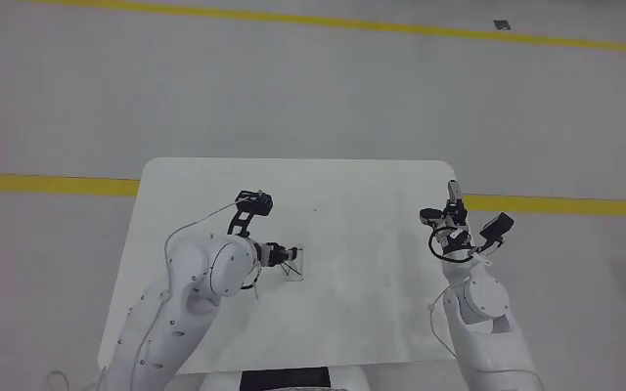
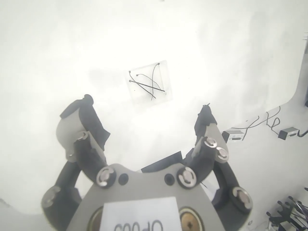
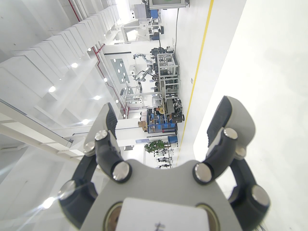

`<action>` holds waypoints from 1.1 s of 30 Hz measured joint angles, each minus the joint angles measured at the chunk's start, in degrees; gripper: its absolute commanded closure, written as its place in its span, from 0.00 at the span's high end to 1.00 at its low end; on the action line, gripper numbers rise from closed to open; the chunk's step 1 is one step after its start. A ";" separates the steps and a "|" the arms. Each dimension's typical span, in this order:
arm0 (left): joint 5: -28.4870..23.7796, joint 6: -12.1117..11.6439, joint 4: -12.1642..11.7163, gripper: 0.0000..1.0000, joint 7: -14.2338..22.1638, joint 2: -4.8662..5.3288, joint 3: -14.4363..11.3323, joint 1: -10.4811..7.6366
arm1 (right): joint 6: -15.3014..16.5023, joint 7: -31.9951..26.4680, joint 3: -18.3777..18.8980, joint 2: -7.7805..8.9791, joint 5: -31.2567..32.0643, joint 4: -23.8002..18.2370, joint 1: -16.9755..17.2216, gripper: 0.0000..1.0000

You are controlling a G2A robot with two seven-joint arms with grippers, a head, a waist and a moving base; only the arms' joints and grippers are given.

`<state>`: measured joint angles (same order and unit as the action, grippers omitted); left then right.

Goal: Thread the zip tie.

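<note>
On a clear sheet (image 2: 144, 98), zip ties (image 2: 149, 85) cross; left tool (image 2: 146, 103), right tool (image 3: 166, 103) both wide.

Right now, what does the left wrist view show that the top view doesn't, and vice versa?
Left wrist view: the zip ties resolve into separate black strands crossing in the clear tray, just ahead of the open left gripper. Top view: the whole outline of the table, and the right gripper, open, at its right edge. Both: the tray, the ties and the white tabletop.
</note>
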<state>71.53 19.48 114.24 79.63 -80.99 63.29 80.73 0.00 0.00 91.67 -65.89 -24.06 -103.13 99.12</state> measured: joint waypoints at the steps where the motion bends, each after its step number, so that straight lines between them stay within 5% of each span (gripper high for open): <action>1: 0.56 0.00 -0.22 1.00 0.00 -0.57 -0.06 0.48 | 0.00 0.00 0.00 0.00 0.00 0.00 0.00 1.00; 7: 2.70 0.00 0.83 1.00 0.01 -3.08 1.09 2.91 | 0.00 0.00 0.00 0.00 0.00 0.00 0.00 1.00; 16: 2.60 -0.12 0.73 1.00 -0.30 -3.10 1.02 3.10 | 0.00 0.00 0.00 0.00 0.00 0.00 0.00 1.00; 22: 0.61 -1.28 -3.71 1.00 0.09 -3.05 -2.61 4.20 | 0.00 0.00 0.00 0.00 0.00 0.00 0.00 1.00; 33: 0.64 -1.24 -2.84 1.00 0.00 -3.06 -2.38 4.18 | 0.00 0.00 0.00 0.00 0.00 0.00 0.00 1.00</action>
<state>72.17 18.24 111.39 79.64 -84.04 60.91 84.91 0.00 0.00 91.67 -65.89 -24.06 -103.13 99.12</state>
